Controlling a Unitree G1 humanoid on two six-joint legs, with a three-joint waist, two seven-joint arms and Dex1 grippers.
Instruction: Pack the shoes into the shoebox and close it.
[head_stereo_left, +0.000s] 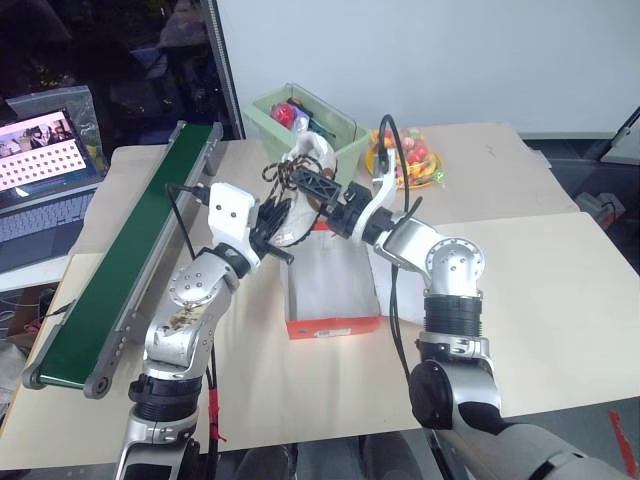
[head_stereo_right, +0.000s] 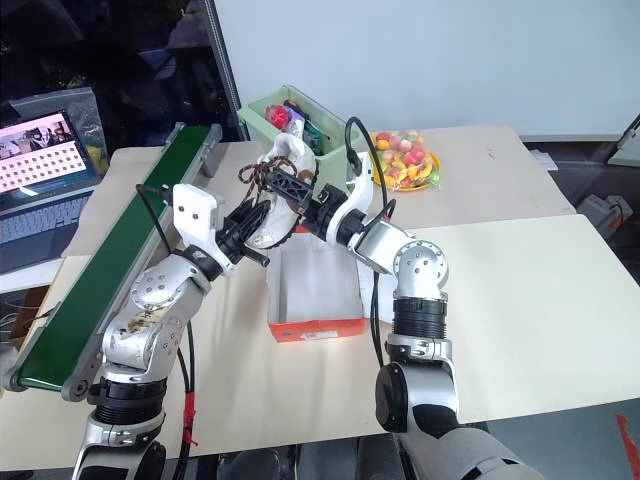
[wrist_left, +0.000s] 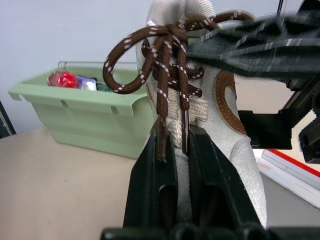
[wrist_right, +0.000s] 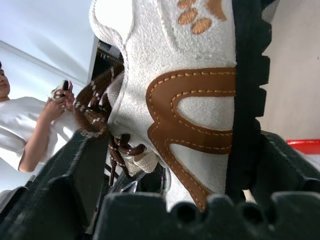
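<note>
Held above the open shoebox (head_stereo_left: 333, 285), the shoe (head_stereo_left: 303, 190) stands nearly upright: left gripper (head_stereo_left: 272, 228) fingers clenched on it, right gripper (head_stereo_left: 322, 190) fingers straddling its side, closure unclear.

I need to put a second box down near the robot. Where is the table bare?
Bare: the table right of the shoebox, and the strip before it. Crowded: the far edge, with the green bin and fruit plate; the conveyor lines the left.

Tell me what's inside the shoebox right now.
The shoebox shows only its bare white interior; no shoe lies in the visible part. One shoe is held above its far end by the left end effector, and it and the right end effector hide that far end.
</note>
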